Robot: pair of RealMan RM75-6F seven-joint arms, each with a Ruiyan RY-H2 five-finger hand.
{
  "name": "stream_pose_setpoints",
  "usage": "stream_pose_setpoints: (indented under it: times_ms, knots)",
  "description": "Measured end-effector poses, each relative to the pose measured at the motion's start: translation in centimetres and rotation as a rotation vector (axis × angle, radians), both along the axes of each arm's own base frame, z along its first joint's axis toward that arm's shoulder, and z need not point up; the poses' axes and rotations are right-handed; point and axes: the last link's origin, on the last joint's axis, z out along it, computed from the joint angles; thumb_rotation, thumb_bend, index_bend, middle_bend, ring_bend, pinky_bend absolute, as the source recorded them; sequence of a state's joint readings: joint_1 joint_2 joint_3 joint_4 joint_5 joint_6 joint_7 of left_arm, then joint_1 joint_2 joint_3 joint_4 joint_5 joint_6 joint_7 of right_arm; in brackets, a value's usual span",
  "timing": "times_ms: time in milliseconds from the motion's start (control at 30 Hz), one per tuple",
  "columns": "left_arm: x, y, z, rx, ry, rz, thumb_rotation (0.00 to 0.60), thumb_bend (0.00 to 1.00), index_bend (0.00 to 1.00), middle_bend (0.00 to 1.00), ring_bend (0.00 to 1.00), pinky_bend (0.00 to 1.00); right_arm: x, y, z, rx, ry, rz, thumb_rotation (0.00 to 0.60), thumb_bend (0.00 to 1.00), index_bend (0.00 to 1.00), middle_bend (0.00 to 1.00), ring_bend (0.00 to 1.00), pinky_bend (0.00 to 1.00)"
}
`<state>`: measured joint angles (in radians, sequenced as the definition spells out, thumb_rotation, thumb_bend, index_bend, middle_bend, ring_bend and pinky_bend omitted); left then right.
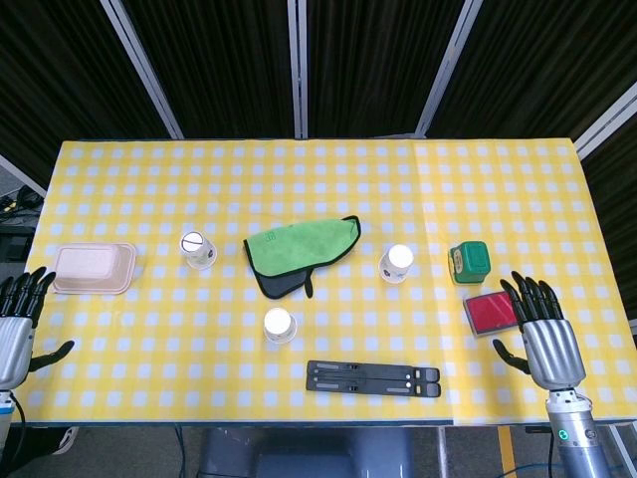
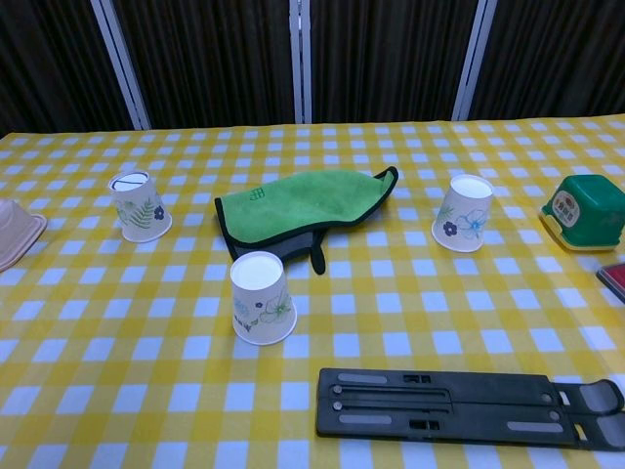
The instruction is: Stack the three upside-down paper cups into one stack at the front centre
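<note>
Three upside-down white paper cups with flower prints stand apart on the yellow checked table. The left cup (image 1: 198,249) (image 2: 138,206) is at mid left. The front cup (image 1: 279,325) (image 2: 261,298) stands nearest the front centre. The right cup (image 1: 397,263) (image 2: 464,213) is at mid right. My left hand (image 1: 18,314) hovers over the table's left edge, fingers spread, holding nothing. My right hand (image 1: 542,334) hovers at the front right, fingers spread and empty. Neither hand shows in the chest view.
A green cloth with dark trim (image 1: 297,253) (image 2: 298,205) lies between the cups. A black flat stand (image 1: 373,378) (image 2: 469,405) lies at the front. A beige tray (image 1: 95,269), a green box (image 1: 469,262) (image 2: 584,210) and a red card (image 1: 490,314) lie at the sides.
</note>
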<state>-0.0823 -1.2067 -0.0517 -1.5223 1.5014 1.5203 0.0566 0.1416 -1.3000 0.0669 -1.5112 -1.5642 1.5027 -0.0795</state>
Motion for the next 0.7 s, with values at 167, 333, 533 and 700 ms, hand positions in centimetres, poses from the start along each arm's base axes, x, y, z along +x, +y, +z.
stream_pose_setpoints:
  times_ms: [167, 333, 533, 700]
  knots:
    - [0.0, 0.0, 0.0, -0.001, 0.0, 0.002, 0.6, 0.0, 0.0, 0.0, 0.0, 0.0, 0.0, 0.0, 0.0, 0.001, -0.001, 0.001, 0.6, 0.14, 0.0, 0.0, 0.0, 0.0]
    - [0.0, 0.1, -0.1, -0.005, -0.002, 0.003, 0.6, 0.0, 0.0, 0.0, 0.0, 0.0, 0.1, 0.1, 0.0, 0.0, -0.003, 0.002, 0.6, 0.14, 0.0, 0.0, 0.0, 0.0]
    - [0.5, 1.0, 0.0, -0.009, -0.014, -0.006, 0.6, 0.0, 0.0, 0.0, 0.0, 0.0, 0.0, 0.0, 0.3, -0.003, -0.013, -0.004, 0.6, 0.14, 0.0, 0.0, 0.0, 0.0]
    - [1.4, 3.2, 0.3, -0.032, -0.017, -0.019, 0.6, 0.0, 0.0, 0.0, 0.0, 0.0, 0.2, 0.1, 0.4, -0.004, -0.024, 0.004, 0.6, 0.14, 0.0, 0.0, 0.0, 0.0]
